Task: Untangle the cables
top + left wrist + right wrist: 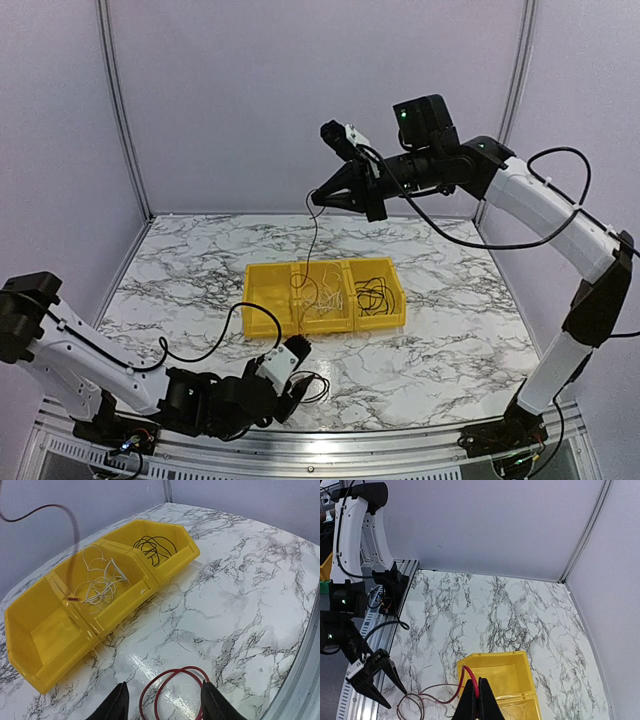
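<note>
My right gripper [317, 198] is high above the yellow bin [262, 322] and shut on a thin red cable [314, 235]. In the right wrist view its fingertips [479, 682] pinch that cable [468, 672], which trails down to loose coils [410, 706] on the table. My left gripper [300, 351] is low over the table in front of the bin and open. The red coils [172, 682] lie below its fingers [118, 702], not gripped. White wires [100, 585] fill the bin's middle compartment, black wires [155, 547] the right one. The left compartment [47, 632] is empty.
The bin [45, 667] stands mid-table on the marble top. Grey walls close off the back and sides. The metal frame rail [330, 460] runs along the near edge. The left arm's base [350, 600] stands at the left in the right wrist view.
</note>
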Controlling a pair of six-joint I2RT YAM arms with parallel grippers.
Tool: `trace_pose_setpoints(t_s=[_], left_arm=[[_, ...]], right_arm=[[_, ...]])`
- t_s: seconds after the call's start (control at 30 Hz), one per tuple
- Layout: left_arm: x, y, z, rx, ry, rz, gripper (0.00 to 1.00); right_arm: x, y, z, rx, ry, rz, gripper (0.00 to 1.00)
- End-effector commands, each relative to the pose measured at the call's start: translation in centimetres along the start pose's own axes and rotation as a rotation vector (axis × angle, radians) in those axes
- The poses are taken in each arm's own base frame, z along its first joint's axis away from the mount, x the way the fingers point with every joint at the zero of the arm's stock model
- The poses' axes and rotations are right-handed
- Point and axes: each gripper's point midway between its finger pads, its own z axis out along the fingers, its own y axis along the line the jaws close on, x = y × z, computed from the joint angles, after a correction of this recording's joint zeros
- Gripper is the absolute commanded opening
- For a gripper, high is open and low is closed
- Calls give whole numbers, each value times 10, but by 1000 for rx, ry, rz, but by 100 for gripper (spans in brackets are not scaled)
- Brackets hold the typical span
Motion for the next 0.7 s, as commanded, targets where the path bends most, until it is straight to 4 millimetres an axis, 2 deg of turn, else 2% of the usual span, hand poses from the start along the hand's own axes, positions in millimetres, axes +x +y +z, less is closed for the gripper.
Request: trace_pose_setpoints(t_s=[0.0,0.17,0.3,0.47,0.67], left_arm=[[2,29,-20,-50,-14,-131,51],[-11,58,-44,-62,-84,-268,52],[-16,97,-67,-155,-171,-392,52],[-7,143,-95,-225,-272,-557,53],[0,159,-108,-229,-285,-589,54]], right_arm=[[10,-11,12,16,2,31,0],[23,-15,28,-3,27,69,0],[29,-19,39,-8,38,76,0],[44,-32,55,2,67,84,0],[83,-53,91,9,121,118,0]])
